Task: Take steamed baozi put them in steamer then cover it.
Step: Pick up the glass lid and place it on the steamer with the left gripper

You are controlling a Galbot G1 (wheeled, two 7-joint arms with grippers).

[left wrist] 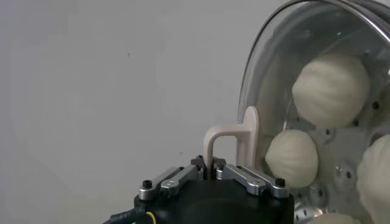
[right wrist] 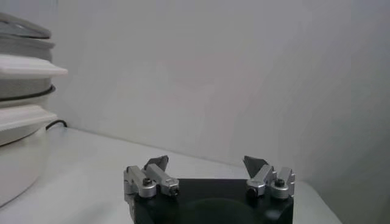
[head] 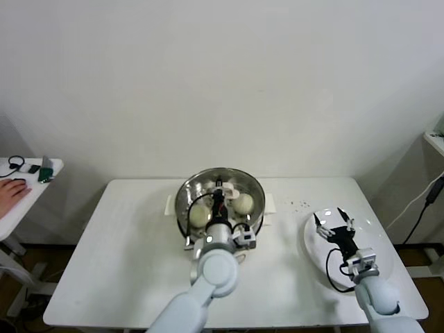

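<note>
The steamer [head: 259,210] stands mid-table with the clear glass cover [head: 205,182] over its mouth. My left gripper [head: 219,199] reaches over the pot from the near side and is shut on the cover's pale handle [left wrist: 235,135]. Through the glass [left wrist: 272,73] four cream baozi show on the perforated tray [left wrist: 331,89] [left wrist: 292,157] [left wrist: 375,176]; two show in the head view [head: 200,216] [head: 243,203]. My right gripper [head: 333,223] hangs open and empty above the white plate [head: 379,241]. The right wrist view shows its jaws [right wrist: 207,163] spread wide, with the steamer [right wrist: 17,115] off to one side.
A small side table [head: 28,182] at far left carries small items, with a person's hand [head: 10,190] on it. Dark specks [head: 301,203] lie between steamer and plate. A black cable [head: 422,208] hangs beyond the table's right edge.
</note>
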